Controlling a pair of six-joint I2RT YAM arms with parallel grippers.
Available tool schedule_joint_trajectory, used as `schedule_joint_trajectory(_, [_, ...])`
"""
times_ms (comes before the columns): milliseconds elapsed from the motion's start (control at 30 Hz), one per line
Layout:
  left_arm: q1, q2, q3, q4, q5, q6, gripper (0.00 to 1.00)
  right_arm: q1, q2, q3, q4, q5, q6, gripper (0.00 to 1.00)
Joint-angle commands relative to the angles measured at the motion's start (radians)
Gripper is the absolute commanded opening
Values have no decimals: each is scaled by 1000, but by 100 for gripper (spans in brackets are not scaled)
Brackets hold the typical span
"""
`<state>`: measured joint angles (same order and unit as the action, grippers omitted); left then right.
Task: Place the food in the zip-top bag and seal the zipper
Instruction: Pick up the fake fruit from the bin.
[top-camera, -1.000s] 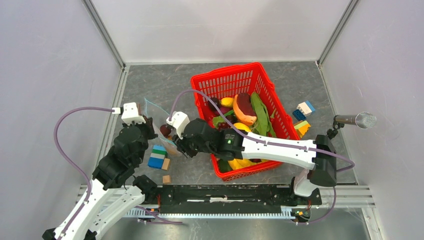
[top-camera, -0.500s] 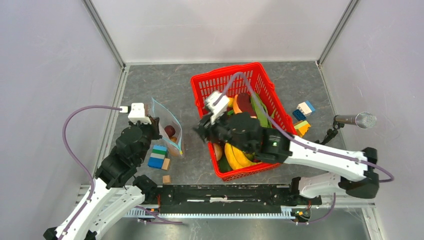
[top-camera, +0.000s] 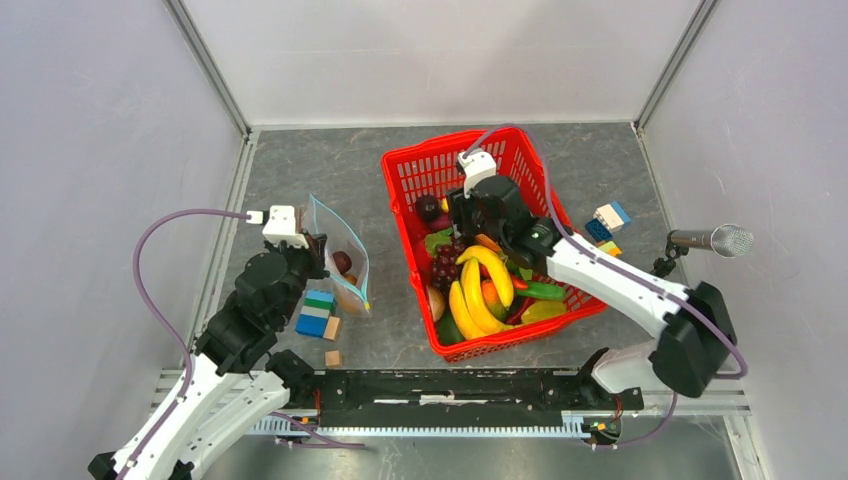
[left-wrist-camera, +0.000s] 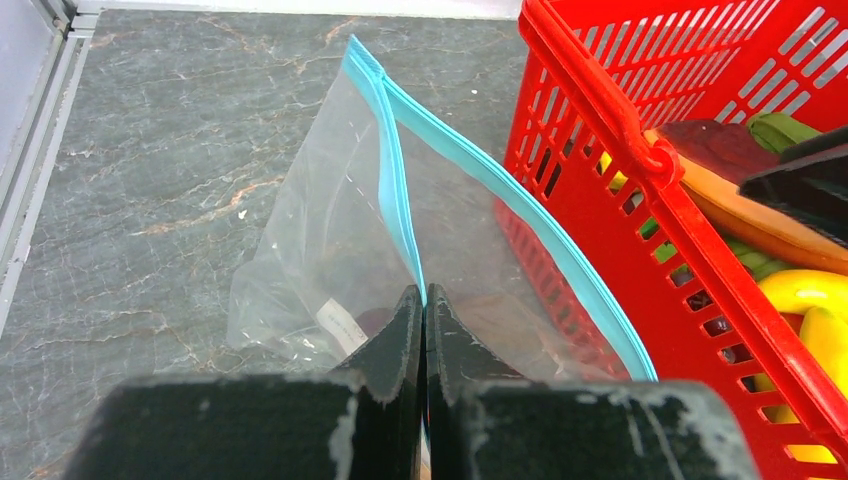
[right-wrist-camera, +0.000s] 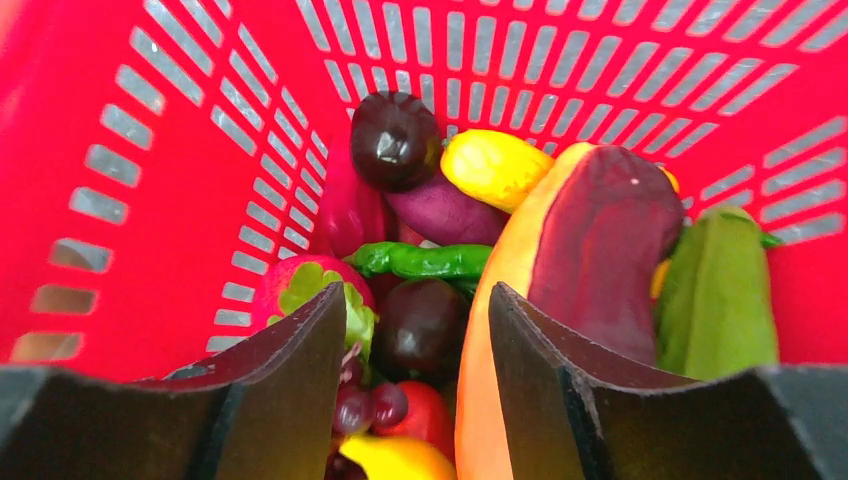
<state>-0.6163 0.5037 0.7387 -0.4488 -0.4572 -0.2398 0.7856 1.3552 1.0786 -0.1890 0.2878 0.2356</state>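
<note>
The clear zip-top bag (top-camera: 343, 258) stands left of the red basket (top-camera: 420, 165), its mouth gaping. My left gripper (left-wrist-camera: 422, 300) is shut on one lip of the light-blue zipper (left-wrist-camera: 395, 190) and holds that lip up. A dark red piece of food (top-camera: 342, 262) lies inside the bag. My right gripper (right-wrist-camera: 415, 295) hangs open inside the basket (right-wrist-camera: 150, 150), fingers straddling a dark round piece (right-wrist-camera: 415, 325) without touching it. An orange-and-maroon piece (right-wrist-camera: 590, 230), a long green vegetable (right-wrist-camera: 720, 290), grapes (top-camera: 445, 262) and bananas (top-camera: 480, 285) fill the basket.
Coloured building blocks (top-camera: 318, 312) and small wooden cubes (top-camera: 332, 357) lie just in front of the bag. More blocks (top-camera: 608, 217) sit right of the basket, near a microphone (top-camera: 715, 240). The basket's rim (left-wrist-camera: 600, 100) runs close beside the bag.
My right arm has swung from the bag's mouth back over the basket, and its jaws have opened. A dark red piece now rests in the bag. The left gripper kept its hold.
</note>
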Motion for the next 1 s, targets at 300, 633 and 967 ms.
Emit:
schedule_joint_trajectory(300, [3, 22, -21, 54, -39, 72, 2, -64, 448, 321, 48, -199, -83, 72])
schedule_joint_trajectory(633, [4, 40, -16, 51, -49, 57, 2, -78, 617, 421, 57, -193, -108, 80])
schedule_joint_trajectory(967, [4, 30, -16, 58, -32, 48, 2, -92, 640, 399, 103, -143, -78, 49])
